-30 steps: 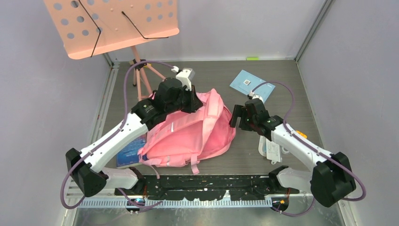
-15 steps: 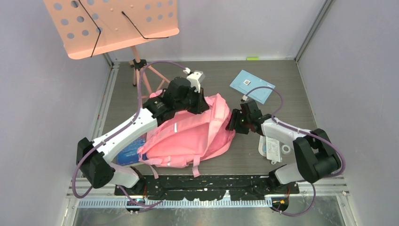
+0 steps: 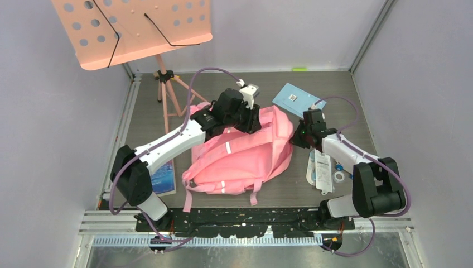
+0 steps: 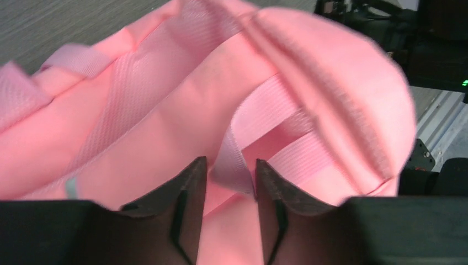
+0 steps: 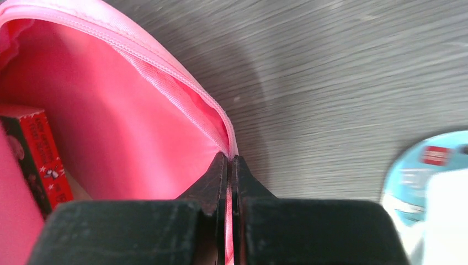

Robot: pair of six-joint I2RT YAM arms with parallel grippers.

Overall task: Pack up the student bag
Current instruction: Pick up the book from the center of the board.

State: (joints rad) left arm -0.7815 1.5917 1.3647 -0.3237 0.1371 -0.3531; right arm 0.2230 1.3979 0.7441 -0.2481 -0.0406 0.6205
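The grey worktop carries the student bag centrally, a blue book at left, a booklet and white packet at right.

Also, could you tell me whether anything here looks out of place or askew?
The soft pink fabric backpack lies slumped, mouth gaping where the right hand pinches its zip edge, a red and black box showing inside. Nothing looks spilled or damaged.

Pink student bag, flat, unzipped
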